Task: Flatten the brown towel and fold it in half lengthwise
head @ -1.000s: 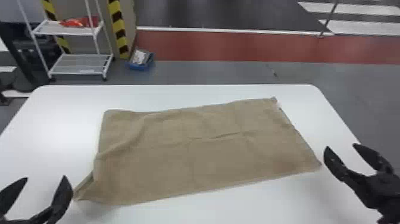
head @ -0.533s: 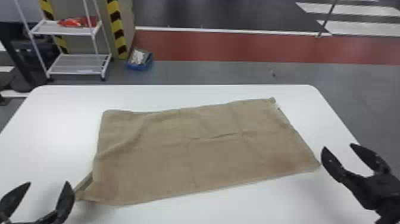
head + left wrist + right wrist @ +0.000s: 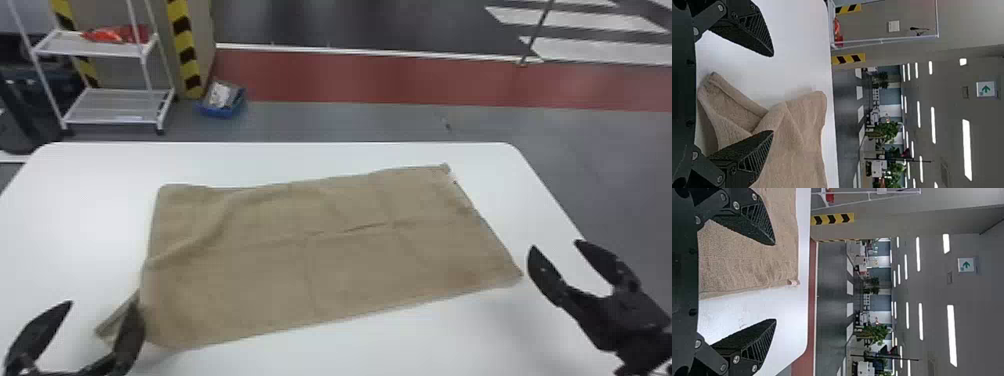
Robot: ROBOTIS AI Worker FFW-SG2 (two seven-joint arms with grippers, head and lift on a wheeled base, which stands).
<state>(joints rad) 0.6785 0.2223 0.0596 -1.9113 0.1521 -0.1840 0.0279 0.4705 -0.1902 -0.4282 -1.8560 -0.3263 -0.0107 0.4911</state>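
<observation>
Folding may be skewed if the stray near-left corner [image 3: 109,328] of the brown towel [image 3: 320,265] is caught unflattened; left tool [image 3: 102,301], right tool [image 3: 556,244] both spread, empty.

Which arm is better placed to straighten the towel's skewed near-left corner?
Left, I'd judge: its open pincer is right by the protruding flap, while the right pincer is near the brown towel's opposite end.
</observation>
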